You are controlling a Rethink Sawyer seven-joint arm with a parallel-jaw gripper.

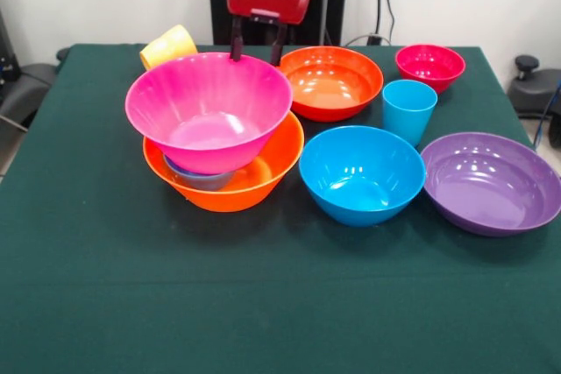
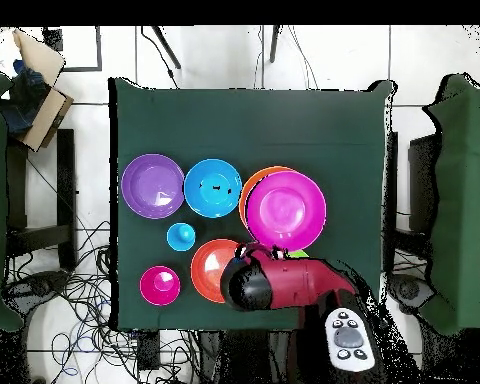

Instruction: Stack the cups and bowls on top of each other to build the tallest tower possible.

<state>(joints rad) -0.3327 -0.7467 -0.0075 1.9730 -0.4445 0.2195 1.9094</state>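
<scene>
The tower is a large pink bowl [image 1: 209, 109] sitting tilted in the large orange bowl [image 1: 263, 177], with a small pale blue bowl [image 1: 200, 179] showing beneath it. My gripper [image 1: 258, 48] hangs open at the pink bowl's far rim, holding nothing. A yellow cup [image 1: 168, 45] lies on its side behind the pink bowl. The light blue cup [image 1: 408, 109] stands upright. Loose around it are a red-orange bowl [image 1: 331, 82], a small magenta bowl [image 1: 429, 66], a blue bowl [image 1: 362, 172] and a purple bowl [image 1: 491, 181]. From above, the pink bowl [image 2: 285, 209] covers most of the orange one.
The dark green table [image 1: 263, 304] carries everything. In the overhead view the red arm [image 2: 289, 285] hides part of the red-orange bowl [image 2: 210, 268]. A cardboard box [image 2: 39, 75] sits off the table's corner, with cables on the floor around.
</scene>
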